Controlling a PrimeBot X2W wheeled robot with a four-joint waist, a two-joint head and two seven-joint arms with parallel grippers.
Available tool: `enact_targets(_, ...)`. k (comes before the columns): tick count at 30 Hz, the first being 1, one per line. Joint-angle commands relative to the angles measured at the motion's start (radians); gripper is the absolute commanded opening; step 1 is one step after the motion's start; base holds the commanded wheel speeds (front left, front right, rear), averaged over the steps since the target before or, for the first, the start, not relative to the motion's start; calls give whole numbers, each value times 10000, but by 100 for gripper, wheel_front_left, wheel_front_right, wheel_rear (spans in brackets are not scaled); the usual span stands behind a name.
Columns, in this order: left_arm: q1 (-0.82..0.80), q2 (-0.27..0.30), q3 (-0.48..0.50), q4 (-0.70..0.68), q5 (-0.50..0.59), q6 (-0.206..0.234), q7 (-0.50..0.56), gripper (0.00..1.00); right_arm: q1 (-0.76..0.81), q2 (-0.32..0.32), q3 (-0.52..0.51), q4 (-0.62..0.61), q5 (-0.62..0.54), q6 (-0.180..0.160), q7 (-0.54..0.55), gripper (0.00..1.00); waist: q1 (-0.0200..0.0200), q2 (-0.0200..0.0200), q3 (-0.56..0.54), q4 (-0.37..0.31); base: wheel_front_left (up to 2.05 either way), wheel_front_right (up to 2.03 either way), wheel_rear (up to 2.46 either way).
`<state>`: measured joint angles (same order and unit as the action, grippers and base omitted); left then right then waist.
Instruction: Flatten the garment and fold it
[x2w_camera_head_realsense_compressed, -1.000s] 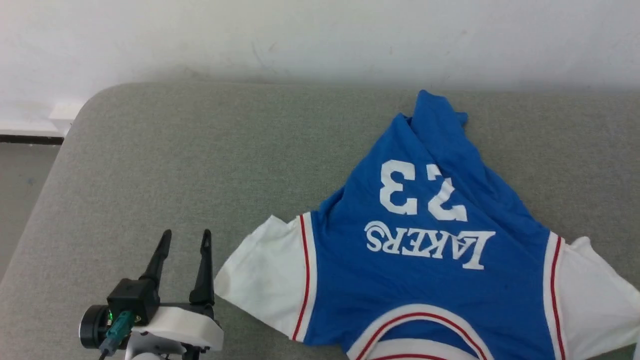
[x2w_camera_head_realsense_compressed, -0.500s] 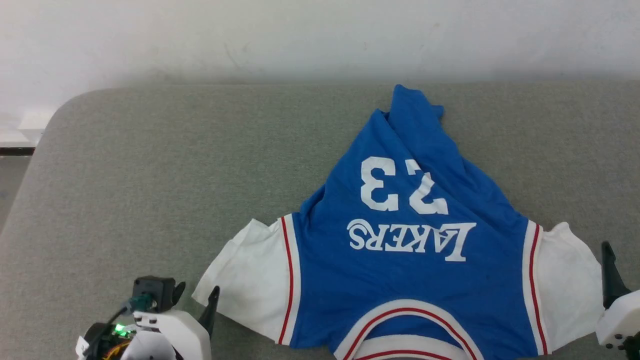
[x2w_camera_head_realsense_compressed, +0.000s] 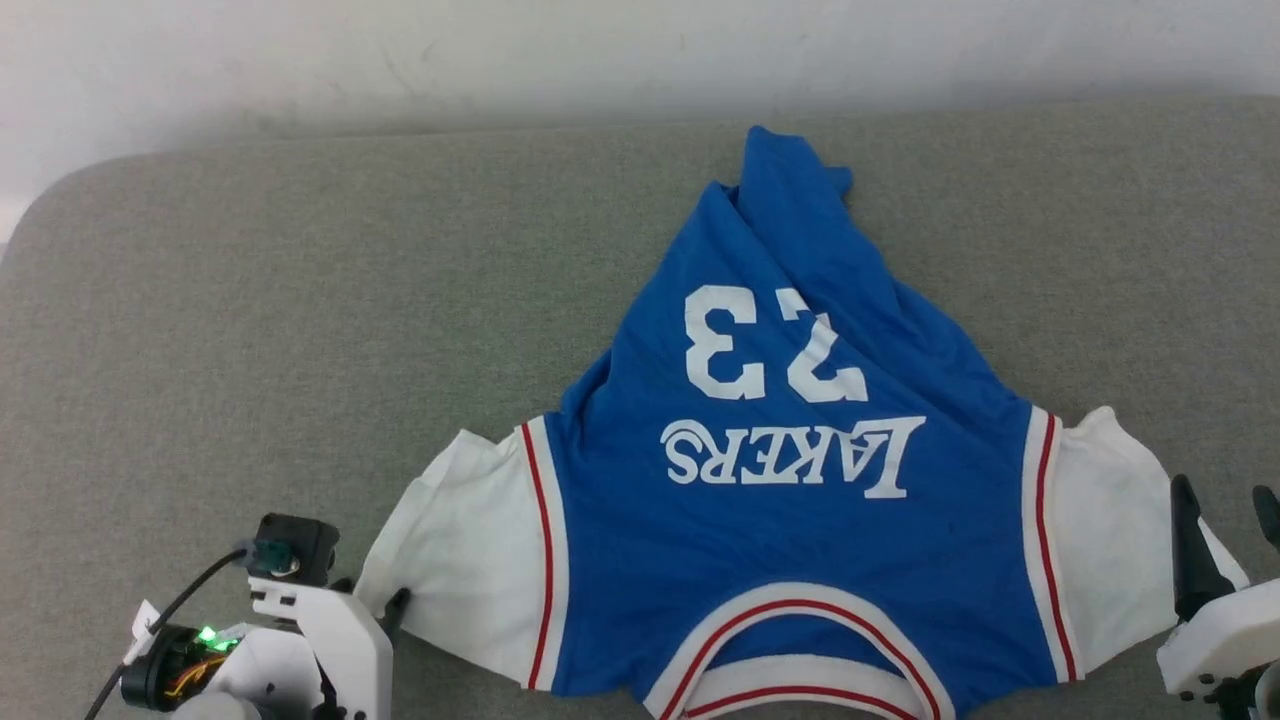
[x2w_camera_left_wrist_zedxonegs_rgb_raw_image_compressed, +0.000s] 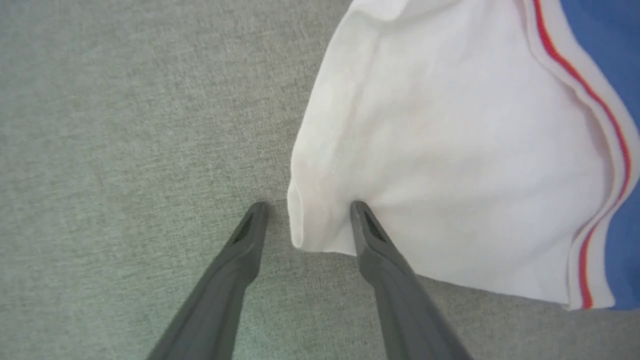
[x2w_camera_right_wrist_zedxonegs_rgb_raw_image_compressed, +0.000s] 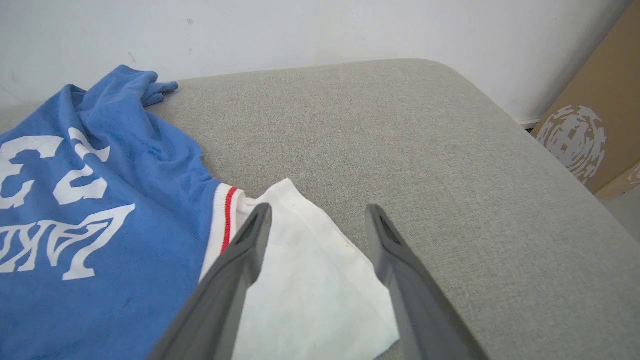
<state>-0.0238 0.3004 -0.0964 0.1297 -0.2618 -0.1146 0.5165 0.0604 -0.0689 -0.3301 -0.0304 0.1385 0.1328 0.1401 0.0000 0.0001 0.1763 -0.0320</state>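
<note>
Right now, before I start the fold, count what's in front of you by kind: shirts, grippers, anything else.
Shirt: 1
Grippers: 2, the left gripper and the right gripper, both open
Grey cushion: 1
Cardboard box: 1
Total: 5

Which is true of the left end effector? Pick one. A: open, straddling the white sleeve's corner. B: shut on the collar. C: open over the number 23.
A: the left wrist view shows the left end effector open, with the corner of the white sleeve between its fingers.
</note>
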Motion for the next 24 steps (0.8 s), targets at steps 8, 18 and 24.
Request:
enact_targets(8,160,-162,-47,-40,-598,33,-39,0,201,-201,185,130,-65,-21,812,100,0,-1,-27,49,0,0,0)
enact_targets(18,760,-607,773,-2223,-1721,451,-223,0,536,-1520,-143,467,489,-21,4115,100,0,-1,-150,427,0,0,0)
enact_targets(24,1033,-512,507,-3277,-1769,472,388,0,-74,-2270,-162,1004,631,-21,4942,100,0,-1,207,636,0,0,0)
